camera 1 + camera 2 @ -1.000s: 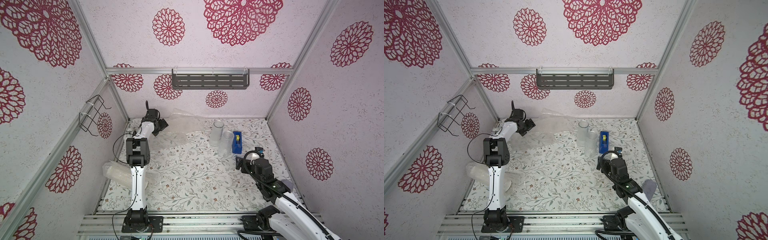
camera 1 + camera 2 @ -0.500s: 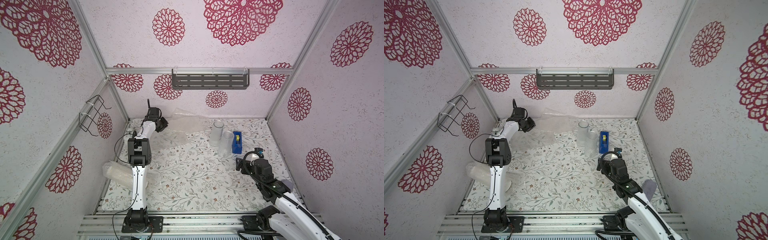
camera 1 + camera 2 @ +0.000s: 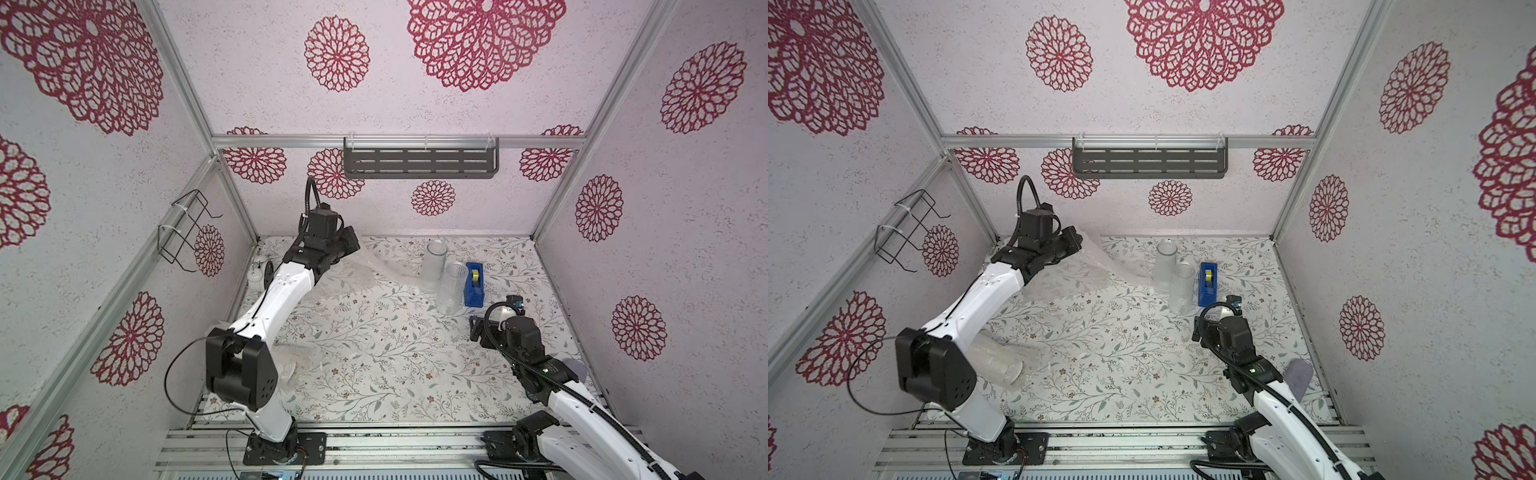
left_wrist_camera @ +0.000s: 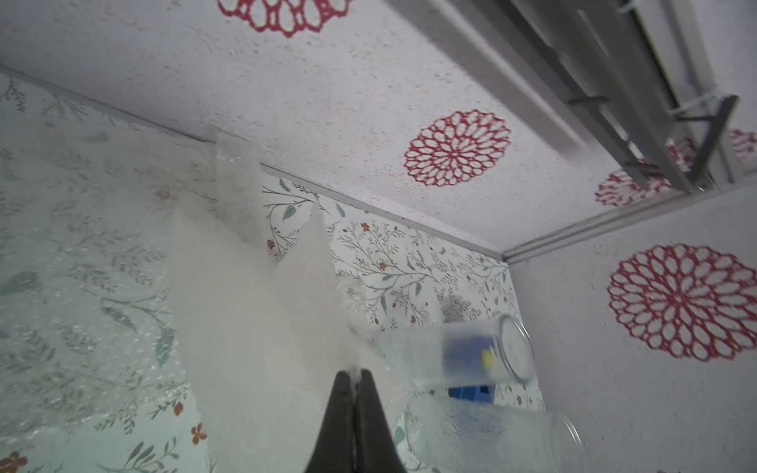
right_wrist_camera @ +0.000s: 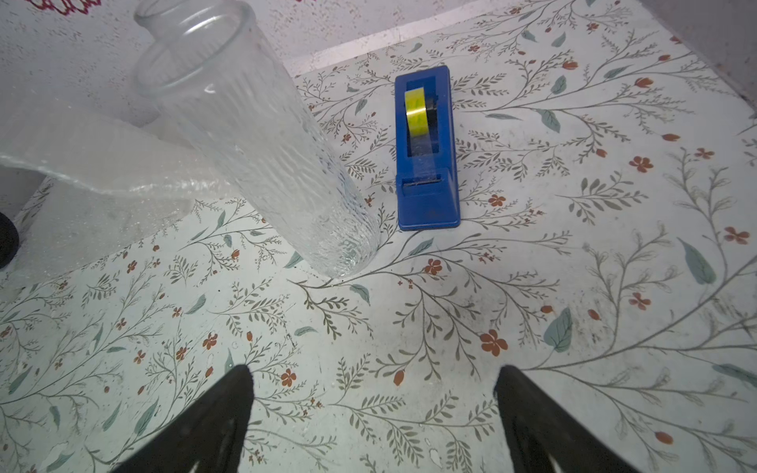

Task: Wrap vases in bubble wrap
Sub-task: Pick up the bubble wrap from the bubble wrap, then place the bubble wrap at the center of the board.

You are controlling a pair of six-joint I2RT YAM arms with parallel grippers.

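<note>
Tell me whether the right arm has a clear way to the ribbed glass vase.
Probably yes: the open right gripper faces the ribbed glass vase with nothing between; the tape dispenser stands beside it.

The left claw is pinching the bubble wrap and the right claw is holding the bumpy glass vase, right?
Not quite. The right claw is open and holds nothing. The bumpy vase stands apart, ahead of it, untouched, as the right wrist view shows. The left claw is indeed pinching the bubble wrap.
</note>
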